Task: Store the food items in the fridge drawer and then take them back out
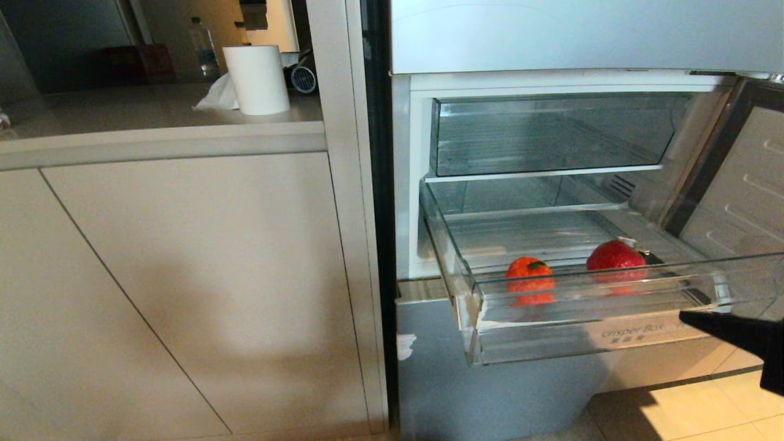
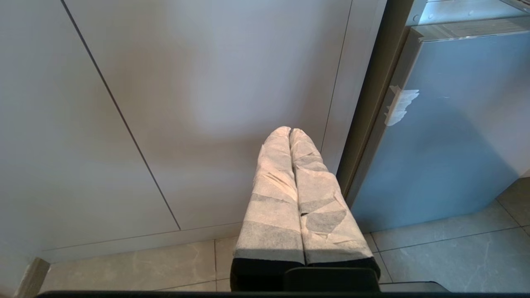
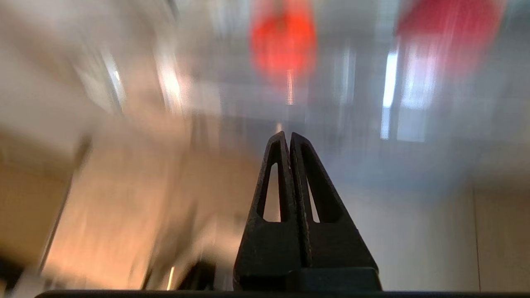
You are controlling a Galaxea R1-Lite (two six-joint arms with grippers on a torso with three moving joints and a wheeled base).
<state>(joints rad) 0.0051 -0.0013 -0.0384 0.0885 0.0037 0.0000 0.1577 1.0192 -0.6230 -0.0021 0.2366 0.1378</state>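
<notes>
The clear fridge drawer [image 1: 588, 309] with a white-edged front is pulled out of the open fridge. Two food items lie inside it: an orange-red fruit [image 1: 528, 269] toward the left and a red fruit [image 1: 615, 255] toward the right. In the right wrist view they show as an orange-red blur [image 3: 283, 41] and a red blur [image 3: 449, 29]. My right gripper [image 1: 685, 316] hangs below and in front of the drawer's right end, shut on nothing [image 3: 287, 134]. My left gripper [image 2: 289, 130], wrapped in pale tape, is shut and empty, low before the cabinet.
A taller clear drawer [image 1: 551, 131] sits above, inside the fridge. The open fridge door [image 1: 735, 184] stands at the right. Beige cabinet doors [image 1: 184, 275] fill the left, with a paper-towel roll [image 1: 257, 78] on the counter. A silver-grey lower panel [image 1: 490, 392] lies under the drawer.
</notes>
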